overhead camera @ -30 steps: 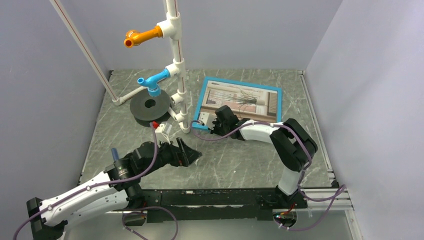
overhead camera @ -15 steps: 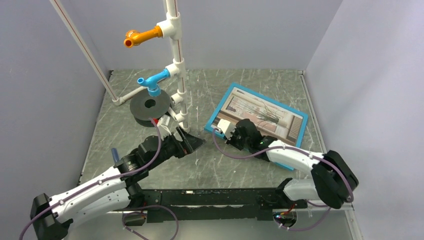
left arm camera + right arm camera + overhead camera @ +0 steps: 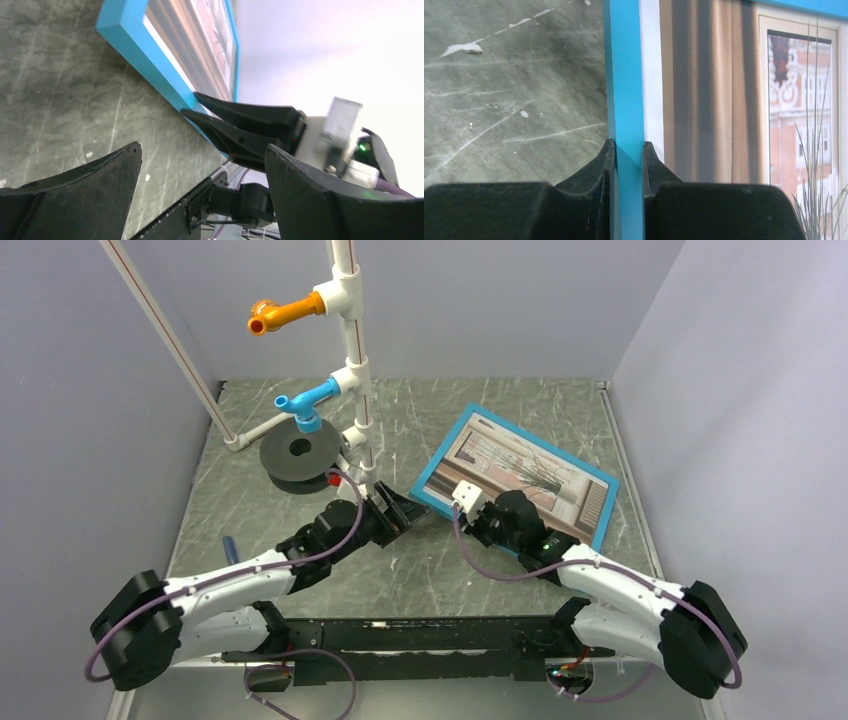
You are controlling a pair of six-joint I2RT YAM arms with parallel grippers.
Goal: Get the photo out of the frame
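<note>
The frame [image 3: 441,453] with its turquoise border lies tilted on the table at the right. The photo [image 3: 520,475] sits inside it, showing a wispy plant over beige and brown bands. My right gripper [image 3: 470,510] is shut on the frame's near-left border. The right wrist view shows the blue border [image 3: 624,75] pinched between the fingers of the right gripper [image 3: 626,145], with the photo [image 3: 724,100] beside it. My left gripper [image 3: 405,510] is open and empty just left of the frame's corner. In the left wrist view my left gripper [image 3: 202,150] faces the frame [image 3: 150,55] and the right gripper's fingers [image 3: 240,125].
A white pipe stand [image 3: 355,390] with an orange fitting [image 3: 285,312] and a blue fitting [image 3: 312,397] rises behind the left gripper. A black disc [image 3: 298,452] lies at its foot. A slanted white rod [image 3: 170,340] leans at the left. Walls close in on both sides.
My right gripper has dragged the frame nearer and to the right, turning it clockwise. My left gripper has reached forward and right, up to the frame's left corner.
</note>
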